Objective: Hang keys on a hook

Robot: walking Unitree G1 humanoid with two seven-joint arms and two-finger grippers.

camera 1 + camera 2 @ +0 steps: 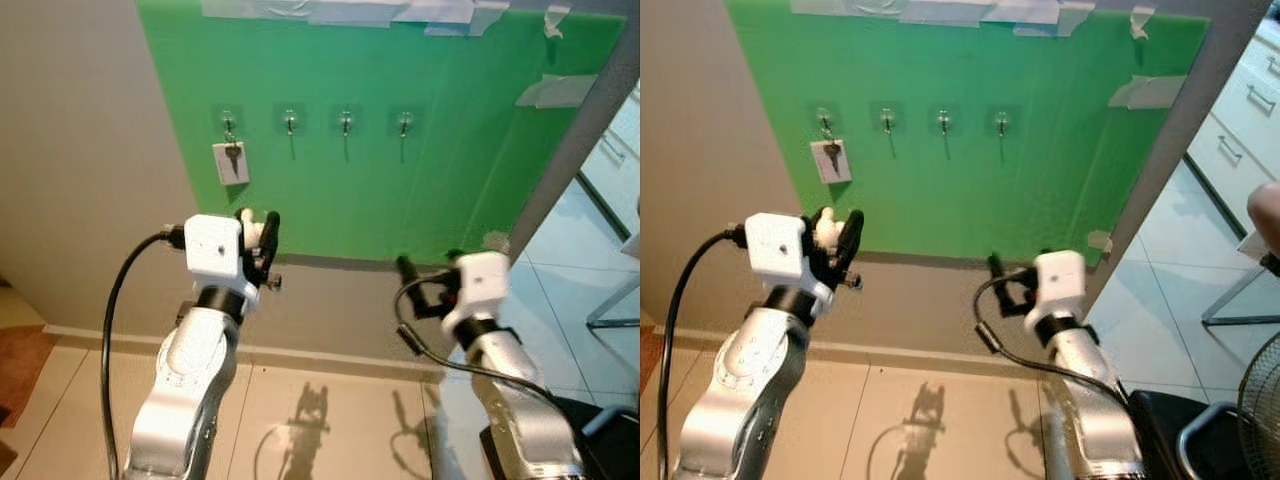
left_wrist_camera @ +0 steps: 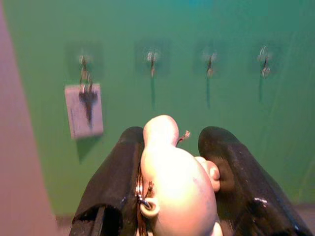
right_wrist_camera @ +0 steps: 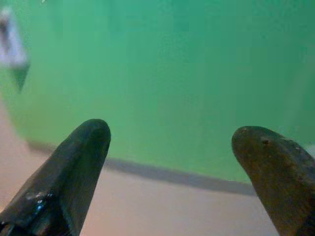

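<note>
Green board [image 1: 400, 150] on the wall carries four hooks [image 1: 290, 122]; the one nearest its left edge holds a tagged key [image 1: 231, 160]. Below, the left gripper [image 1: 258, 238] is clamped on a cream keyring charm [image 2: 172, 182]. The right gripper [image 1: 420, 285] hangs wide apart, holding nothing.

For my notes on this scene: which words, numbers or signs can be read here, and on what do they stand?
No readable text.
White tag on the leftmost hook: only a dark key in front of it; any print is too small to tell.
Green board: plain, no writing.
</note>
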